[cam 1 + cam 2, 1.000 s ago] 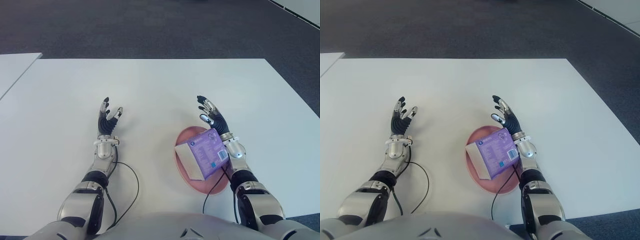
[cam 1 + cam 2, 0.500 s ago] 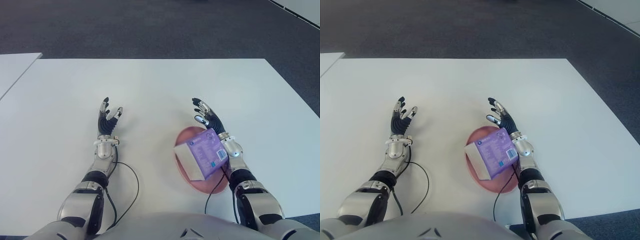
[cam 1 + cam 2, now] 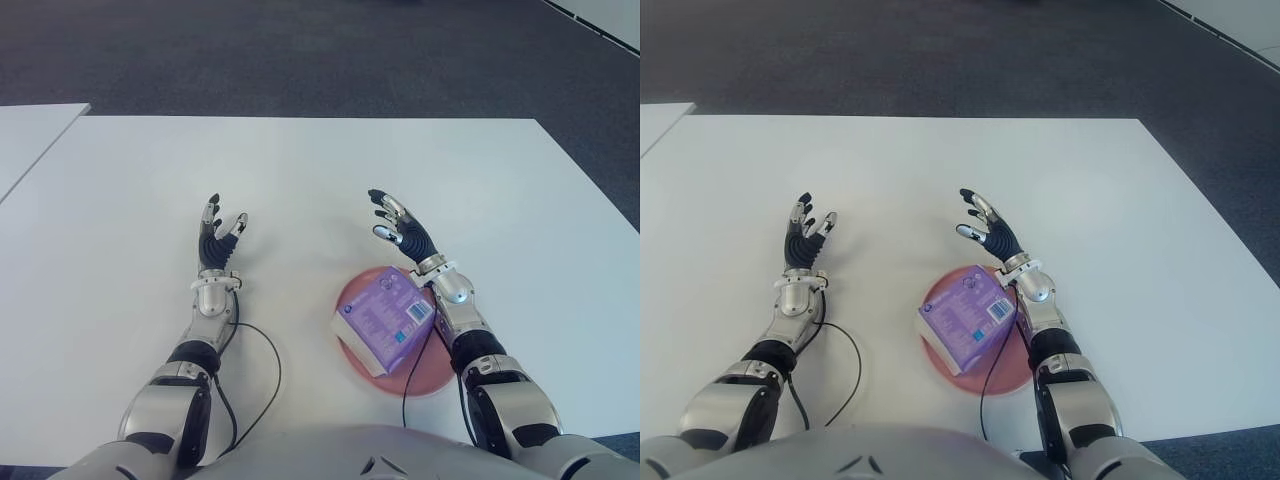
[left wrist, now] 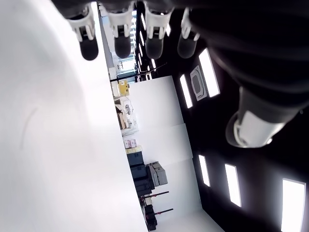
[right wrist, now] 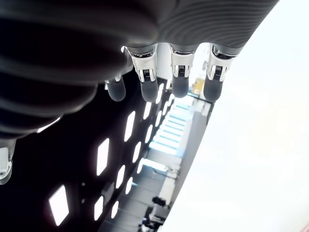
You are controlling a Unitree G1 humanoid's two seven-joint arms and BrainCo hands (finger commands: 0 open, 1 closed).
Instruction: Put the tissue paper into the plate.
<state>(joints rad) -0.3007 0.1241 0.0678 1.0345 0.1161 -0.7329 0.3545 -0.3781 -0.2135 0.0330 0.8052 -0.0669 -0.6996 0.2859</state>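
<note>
A purple and white tissue pack (image 3: 382, 320) lies in the pink plate (image 3: 432, 372) on the white table (image 3: 300, 170), near the front and right of centre. My right hand (image 3: 398, 226) is open just beyond the plate, fingers spread and holding nothing; its wrist passes along the pack's right side. In the right wrist view its fingers (image 5: 179, 77) are straight with nothing between them. My left hand (image 3: 217, 238) shows open on the left of the table, well away from the plate, its fingers (image 4: 122, 34) extended in the left wrist view.
Black cables (image 3: 262, 385) run from each forearm over the table's front edge, one crossing the plate. A second white table (image 3: 30, 135) stands at the far left. Dark carpet (image 3: 300, 50) lies beyond the table's far edge.
The tissue pack has dropped from its tilted place against my right wrist to lie flatter in the plate, which shifted left. My right hand moved left and farther away. Left hand unchanged.
</note>
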